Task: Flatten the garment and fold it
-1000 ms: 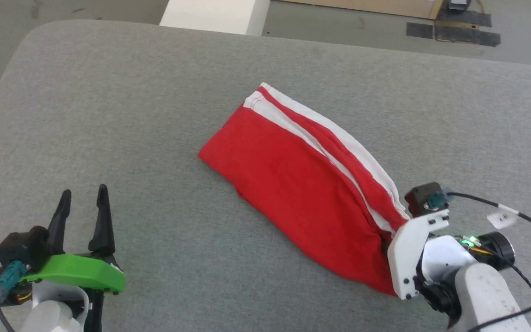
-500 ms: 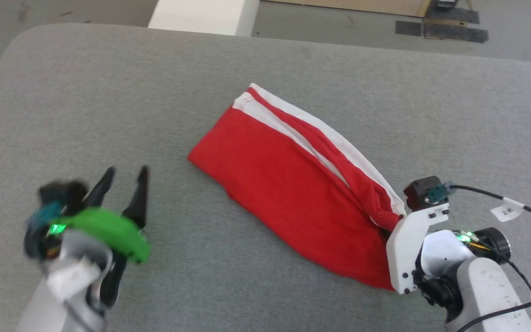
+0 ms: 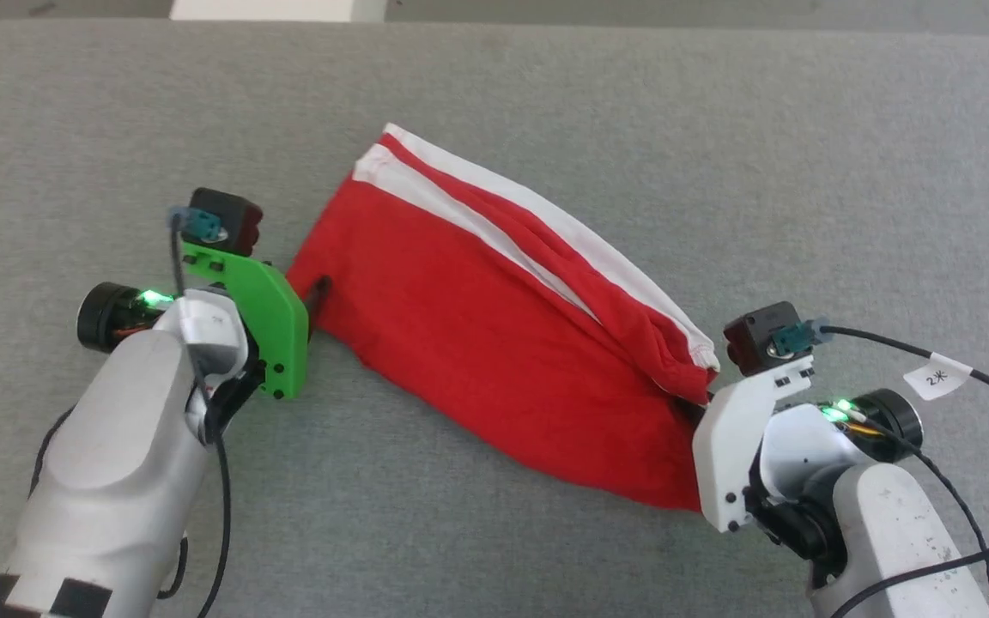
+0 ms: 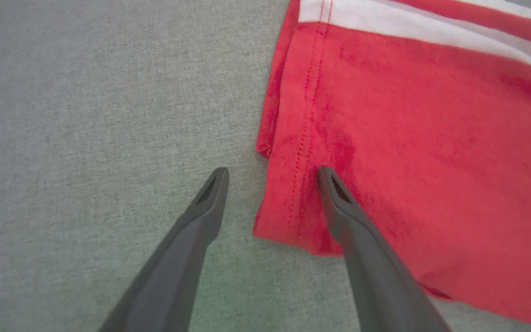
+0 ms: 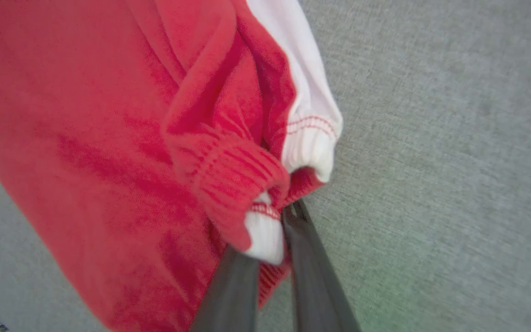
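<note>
While your right pincer (image 5: 270, 230) is clamped on the bunched ribbed end, the garment (image 3: 494, 326) stretches away from it, doubled and rumpled on the grey worktop (image 3: 803, 172). By my reading, flattening is unfinished and folding not begun. At the far hem, your left pincer (image 4: 272, 169) stands spread, one finger over the corner, one off it. Wrist views show grip and straddle; head view hides the grip behind its mount but shows a left finger over the corner.

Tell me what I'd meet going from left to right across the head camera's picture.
The open left gripper at the hem corner → the red shorts → the right gripper, shut on their waistband end.
</note>
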`<state>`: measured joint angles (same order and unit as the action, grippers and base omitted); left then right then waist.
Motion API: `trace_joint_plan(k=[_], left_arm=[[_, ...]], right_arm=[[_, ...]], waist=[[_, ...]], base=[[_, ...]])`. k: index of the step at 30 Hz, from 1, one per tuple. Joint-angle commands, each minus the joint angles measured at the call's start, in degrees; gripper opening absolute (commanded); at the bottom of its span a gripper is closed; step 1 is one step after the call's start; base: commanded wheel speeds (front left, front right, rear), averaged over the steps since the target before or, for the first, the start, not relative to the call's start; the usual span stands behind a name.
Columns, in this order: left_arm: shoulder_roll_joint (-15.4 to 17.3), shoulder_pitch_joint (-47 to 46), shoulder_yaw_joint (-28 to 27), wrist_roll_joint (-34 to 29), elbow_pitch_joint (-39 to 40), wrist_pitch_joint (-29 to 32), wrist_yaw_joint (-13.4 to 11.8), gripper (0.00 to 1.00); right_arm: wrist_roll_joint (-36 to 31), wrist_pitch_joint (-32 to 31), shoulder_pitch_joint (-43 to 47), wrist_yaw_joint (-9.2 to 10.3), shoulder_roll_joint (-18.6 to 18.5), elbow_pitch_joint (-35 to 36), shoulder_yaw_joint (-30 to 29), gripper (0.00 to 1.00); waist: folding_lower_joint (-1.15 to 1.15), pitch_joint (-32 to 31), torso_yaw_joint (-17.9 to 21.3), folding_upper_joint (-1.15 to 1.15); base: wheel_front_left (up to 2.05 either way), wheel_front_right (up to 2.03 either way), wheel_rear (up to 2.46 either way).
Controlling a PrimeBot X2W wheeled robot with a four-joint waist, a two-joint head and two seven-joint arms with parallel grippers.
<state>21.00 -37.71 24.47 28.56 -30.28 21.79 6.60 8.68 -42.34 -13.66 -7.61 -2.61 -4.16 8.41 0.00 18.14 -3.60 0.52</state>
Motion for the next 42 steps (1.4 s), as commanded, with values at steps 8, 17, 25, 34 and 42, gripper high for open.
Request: trace_joint_plan(k=[8, 17, 25, 34, 42], left_arm=[[-1.1, -1.4, 4.8, 3.0, -3.9, 5.6, 0.8, 0.43], [-0.2, -0.3, 3.5, 9.4, -4.8, 4.8, 0.9, 0.0], [0.7, 5.0, -3.3, 16.2, -1.3, -1.0, 0.4, 0.0], [-0.6, 19.3, -6.4, 19.8, 10.5, -6.7, -3.0, 0.0], [-4.0, 31.4, -4.8, 21.3, 19.8, -7.1, -7.4, 0.0]], right_arm=[[-0.3, 0.8, -0.5, 0.12, -0.3, -0.4, -0.4, 0.0], [0.3, 1.3, -0.9, 0.12, -0.3, -0.8, -0.8, 0.0], [-1.3, -3.8, -2.5, 0.12, -1.9, -0.4, 0.0, 0.0], [5.9, -11.7, -4.1, 0.12, -14.4, 1.8, 1.9, 0.0], [7.3, -13.5, -4.9, 0.12, -18.2, 0.2, 3.7, 0.0]], waist=[[0.0, 3.5, 3.0, -0.52], [0.0, 1.9, 1.5, -0.52], [0.0, -2.7, -1.4, -0.52], [0.0, -5.9, -5.4, -0.52], [0.0, -7.1, -8.3, -0.52]], base=[[0.0, 0.0, 0.0], [0.0, 0.0, 0.0], [0.0, 0.0, 0.0], [0.0, 0.0, 0.0], [0.0, 0.0, 0.0]])
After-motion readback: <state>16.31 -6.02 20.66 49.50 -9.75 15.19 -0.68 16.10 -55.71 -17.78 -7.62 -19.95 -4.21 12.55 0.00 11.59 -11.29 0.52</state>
